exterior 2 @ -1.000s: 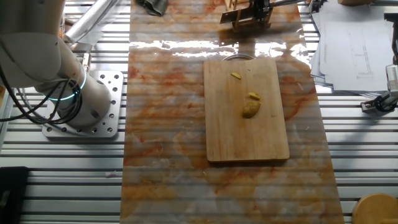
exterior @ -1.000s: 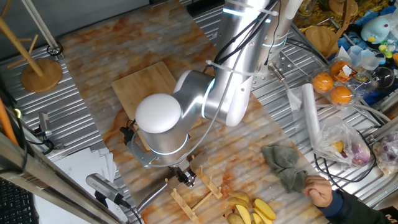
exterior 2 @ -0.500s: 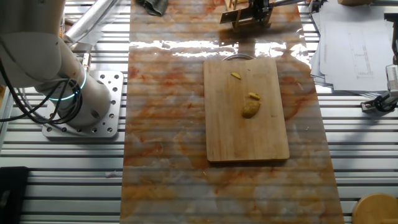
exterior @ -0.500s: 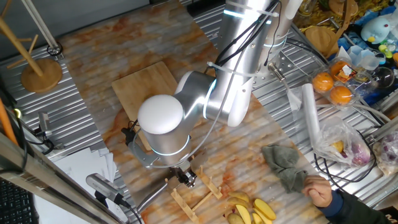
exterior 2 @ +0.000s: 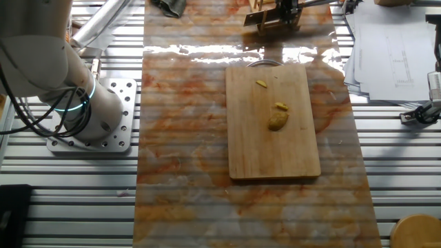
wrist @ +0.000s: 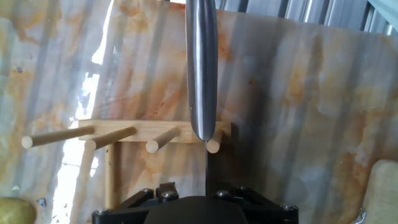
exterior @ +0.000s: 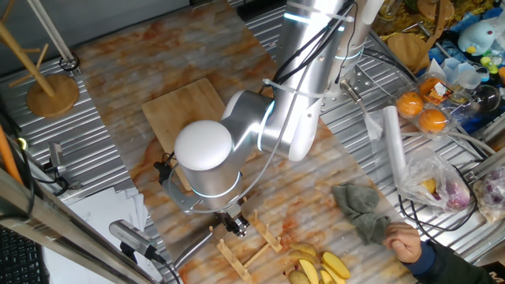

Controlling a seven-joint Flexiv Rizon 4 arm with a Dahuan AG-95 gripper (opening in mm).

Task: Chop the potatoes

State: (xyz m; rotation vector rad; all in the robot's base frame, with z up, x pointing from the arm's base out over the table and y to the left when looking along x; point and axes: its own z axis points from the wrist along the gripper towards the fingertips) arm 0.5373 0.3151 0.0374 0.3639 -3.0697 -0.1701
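Observation:
A small peeled potato lump point(exterior 2: 278, 121) and two thin yellow slices point(exterior 2: 281, 106) point(exterior 2: 261, 84) lie on the bamboo cutting board point(exterior 2: 255, 155), which the arm partly hides in one fixed view point(exterior: 185, 106). My gripper point(exterior: 237, 226) point(exterior 2: 282, 12) hangs low over a wooden peg rack point(wrist: 143, 132) point(exterior: 251, 251), far from the board. In the hand view a steel knife point(wrist: 201, 68) runs straight out from my gripper point(wrist: 205, 186) across the rack. Its thin edge passes between two pegs. My fingers are hidden under the hand's dark body.
A pile of pale yellow wedges point(exterior: 319, 268) lies beside the rack. A grey cloth point(exterior: 359, 207) and a person's hand point(exterior: 406, 243) are to its right. Oranges point(exterior: 422, 110) and bags sit at the far right. A wooden stand point(exterior: 51, 91) and papers point(exterior 2: 386, 48) flank the table.

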